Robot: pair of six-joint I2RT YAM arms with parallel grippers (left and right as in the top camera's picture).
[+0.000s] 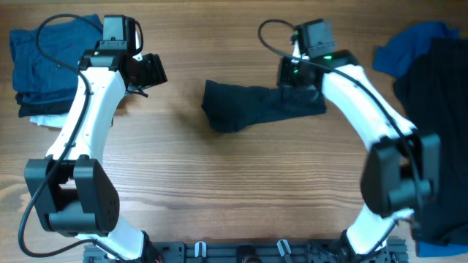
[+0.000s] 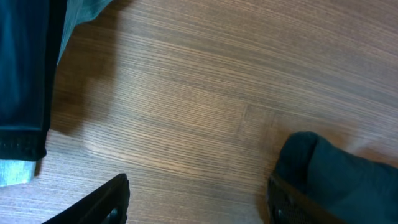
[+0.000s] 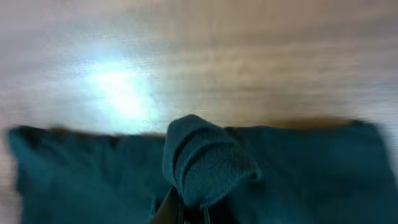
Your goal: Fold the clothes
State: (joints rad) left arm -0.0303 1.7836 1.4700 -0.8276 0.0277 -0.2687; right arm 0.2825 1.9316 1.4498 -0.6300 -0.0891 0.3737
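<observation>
Wooden table (image 1: 219, 183), and the navy shirt (image 1: 256, 106) lies bunched at its middle. Right gripper (image 1: 294, 79) is pinched tight on a raised fold of it, fingertips cut off at the wrist view's bottom edge. Left gripper (image 1: 150, 73) hangs spread wide, empty, near the folded stack (image 1: 44, 58), partly hidden under its arm.

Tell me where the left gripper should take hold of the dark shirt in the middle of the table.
Take the navy shirt at its free left end, the thick bunched lobe, coming from above on its left side with the open left gripper. The right gripper is shut on the right end, so that lobe is likely the best bite.
</observation>
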